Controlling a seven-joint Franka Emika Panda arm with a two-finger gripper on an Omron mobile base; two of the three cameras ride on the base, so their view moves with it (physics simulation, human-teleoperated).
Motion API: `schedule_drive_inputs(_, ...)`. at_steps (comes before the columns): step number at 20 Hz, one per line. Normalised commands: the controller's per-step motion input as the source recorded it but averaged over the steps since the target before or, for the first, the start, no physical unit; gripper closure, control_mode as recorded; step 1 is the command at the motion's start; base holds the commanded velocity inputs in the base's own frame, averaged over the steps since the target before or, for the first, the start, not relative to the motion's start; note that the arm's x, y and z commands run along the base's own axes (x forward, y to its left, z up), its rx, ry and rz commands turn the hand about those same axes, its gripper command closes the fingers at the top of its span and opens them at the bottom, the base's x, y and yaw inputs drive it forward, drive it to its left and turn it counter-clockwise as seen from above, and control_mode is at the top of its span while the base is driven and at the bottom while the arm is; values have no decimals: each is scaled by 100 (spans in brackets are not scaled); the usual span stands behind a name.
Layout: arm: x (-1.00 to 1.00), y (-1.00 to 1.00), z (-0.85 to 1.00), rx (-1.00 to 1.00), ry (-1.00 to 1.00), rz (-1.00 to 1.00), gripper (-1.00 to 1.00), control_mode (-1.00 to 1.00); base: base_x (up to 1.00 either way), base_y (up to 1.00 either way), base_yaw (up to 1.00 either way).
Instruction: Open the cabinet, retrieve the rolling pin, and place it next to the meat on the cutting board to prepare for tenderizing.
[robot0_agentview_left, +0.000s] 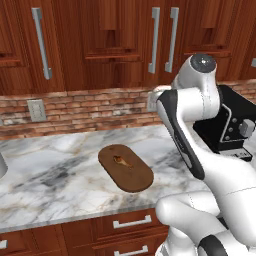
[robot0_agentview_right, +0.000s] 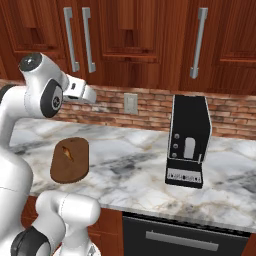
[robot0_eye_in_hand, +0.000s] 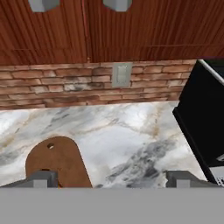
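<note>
On the marble counter (robot0_agentview_left: 60, 170) lies the dark oval cutting board (robot0_agentview_left: 125, 168), with the small orange-brown piece of meat (robot0_agentview_left: 120, 160) resting toward its far end. Above the brick wall, the cabinet (robot0_agentview_left: 120, 40) has both doors closed, its grey bar handles (robot0_agentview_left: 155, 40) meeting at the centre seam, so the rolling pin must sit somewhere behind them, hidden for now. Raised over the counter, the gripper (robot0_eye_in_hand: 112, 179) faces the wall with its two fingers (robot0_eye_in_hand: 41, 178) spread wide and nothing between them; a black coffee machine (robot0_agentview_right: 187, 140) stands off to its right. The task has hardly begun: a door has to be pulled open by its bar first. As for the pin, a wooden cylinder of that kind is likely light, stiff and smooth, so it may roll on the shelf or slip in the fingers. Gripping it across the thick middle, near its balance point, looks safer than taking a narrow end.
</note>
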Motion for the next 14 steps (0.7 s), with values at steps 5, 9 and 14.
schedule_drive_inputs(5,0,-5,55,3,-23,1,-100,-100,0,0,0)
schedule_drive_inputs(9,0,0,46,0,-34,5,-100,-100,0,0,0)
schedule_drive_inputs(14,0,0,36,-1,-36,1,-100,-100,0,0,0)
